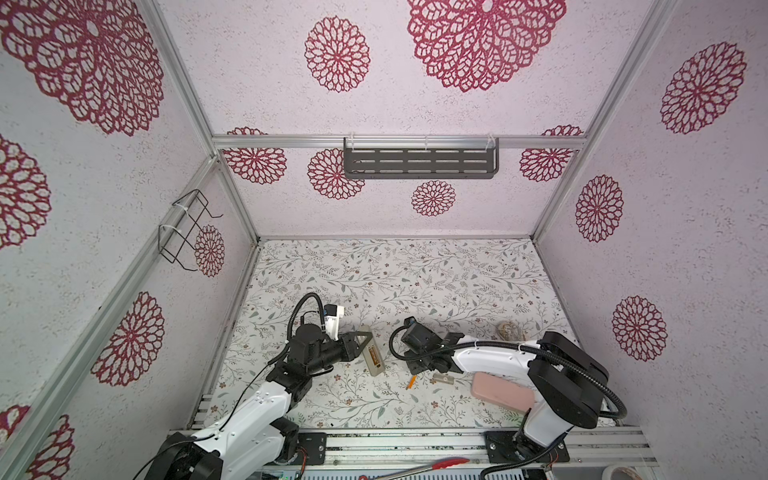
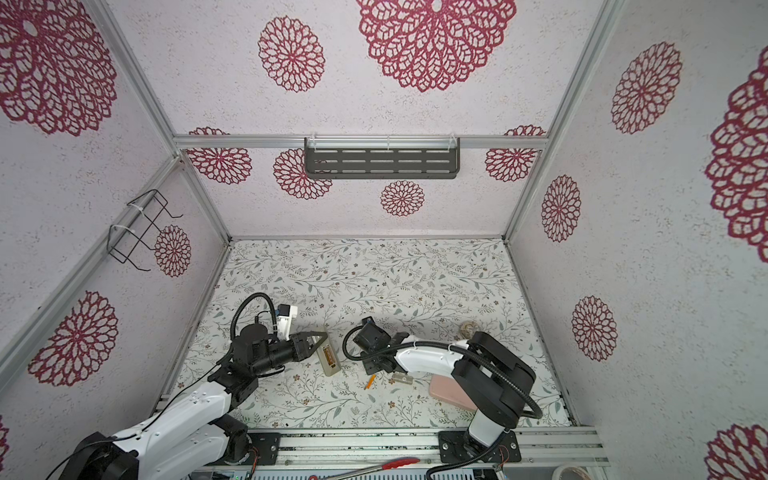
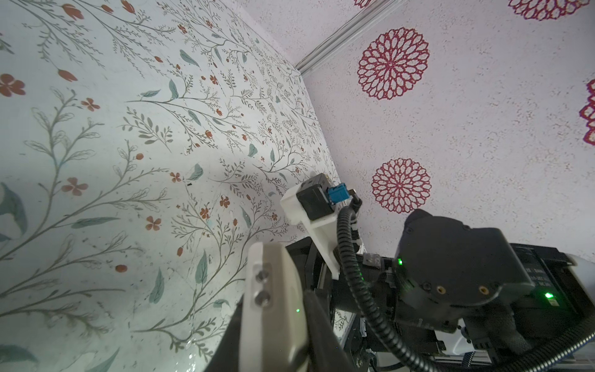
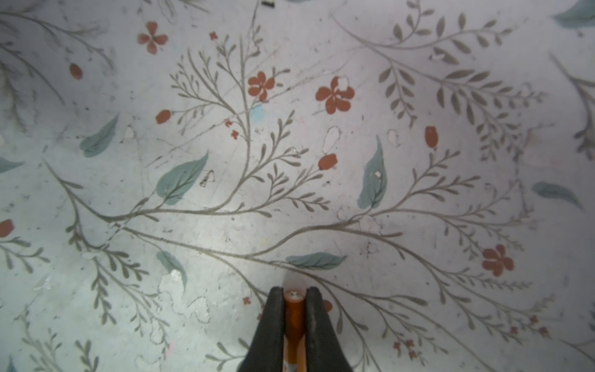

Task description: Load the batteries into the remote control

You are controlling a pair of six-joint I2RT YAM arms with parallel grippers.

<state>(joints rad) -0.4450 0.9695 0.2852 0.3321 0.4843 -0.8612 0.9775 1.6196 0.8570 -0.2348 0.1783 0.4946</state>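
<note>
The right claw is closed on an orange battery. The battery lies lengthwise between the fingers, with its metal end exposed above the floral desk. The left claw is clamped shut on the far end of the remote control, whose back faces up with the battery bay open. To the right, near the right arm, a small grey plate lies on the desk beside a pink pad.
</note>
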